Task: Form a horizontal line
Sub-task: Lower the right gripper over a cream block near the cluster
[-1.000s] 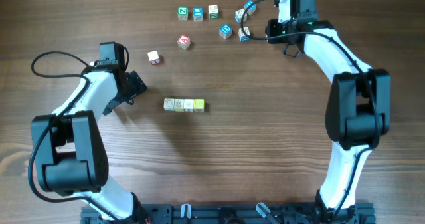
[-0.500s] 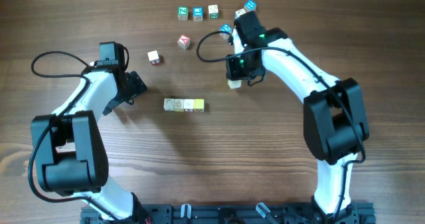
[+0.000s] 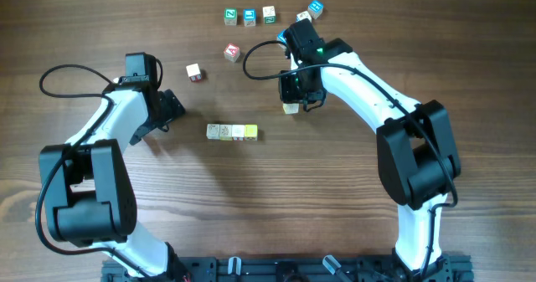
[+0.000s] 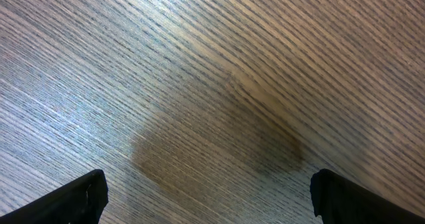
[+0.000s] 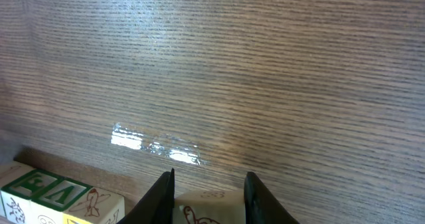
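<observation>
Between the fingers (image 5: 163, 196) of the right tool (image 3: 291, 100) sits a cream cube (image 3: 291, 108), pinched on two sides with the jaws set narrow. Toward 8 o'clock from it, near but apart, the horizontal line (image 3: 232, 131) lies on the tabletop (image 3: 335, 198): four cubes touching side by side, the yellow one at the 3 o'clock end. Off at 10 o'clock of that line, the left tool (image 3: 172, 108) hangs over bare wood, spread wide and holding nothing. Loose cubes (image 3: 249, 16) lie scattered toward 12 o'clock.
</observation>
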Robot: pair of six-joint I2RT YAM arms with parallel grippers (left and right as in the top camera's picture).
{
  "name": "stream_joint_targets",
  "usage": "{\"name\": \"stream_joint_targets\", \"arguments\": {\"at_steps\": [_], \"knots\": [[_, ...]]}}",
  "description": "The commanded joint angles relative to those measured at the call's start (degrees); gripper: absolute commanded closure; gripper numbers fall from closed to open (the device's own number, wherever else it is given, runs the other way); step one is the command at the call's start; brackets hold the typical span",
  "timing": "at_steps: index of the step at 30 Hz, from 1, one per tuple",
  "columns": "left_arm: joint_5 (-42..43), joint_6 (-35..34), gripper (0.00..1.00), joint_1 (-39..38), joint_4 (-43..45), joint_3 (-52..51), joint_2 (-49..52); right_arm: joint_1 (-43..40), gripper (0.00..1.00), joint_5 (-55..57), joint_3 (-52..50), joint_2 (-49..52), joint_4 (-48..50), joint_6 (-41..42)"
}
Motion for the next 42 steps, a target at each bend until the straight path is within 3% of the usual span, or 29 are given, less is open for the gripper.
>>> {"name": "stream_joint_targets", "arguments": {"at_steps": [1,9,26,27,30,32,34,39,42], "knots": [[-0.3,0.0,0.00,0.1,0.0,-0.4,0.4,1.5,0.76,2.4,-0.7,-1.8,0.9,0.9],[-0.3,0.0,0.00,0.1,0.0,-0.4,0.4,7.3,0.76,13.2,-0.7,-1.8,1.0,8.6],[-0.3,0.0,0.00,0.1,0.0,-0.4,0.4,7.7,0.71,12.8,-3.6,-1.7,3.4,10.2],[-0.3,0.0,0.00,0.1,0.0,-0.4,0.4,7.7,0.68,11.8,-3.6,-1.7,3.7,10.2],[-0.3,0.0,0.00,0.1,0.0,-0.4,0.4,7.7,0.47,11.5,-3.6,-1.7,3.8,10.3],[-0.3,0.0,0.00,0.1,0.0,-0.4,0.4,7.7,0.44,12.5,-3.6,-1.7,4.1,10.3],[-0.3,0.0,0.00,0.1,0.0,-0.4,0.4,7.7,0.43,17.7,-3.6,-1.7,4.2,10.3],[-0.3,0.0,0.00,0.1,0.0,-0.4,0.4,7.7,0.44,14.2,-3.6,-1.7,5.6,10.3],[-0.3,0.0,0.00,0.1,0.0,-0.4,0.4,7.5,0.50,22.8,-3.6,-1.7,7.2,11.8]]}}
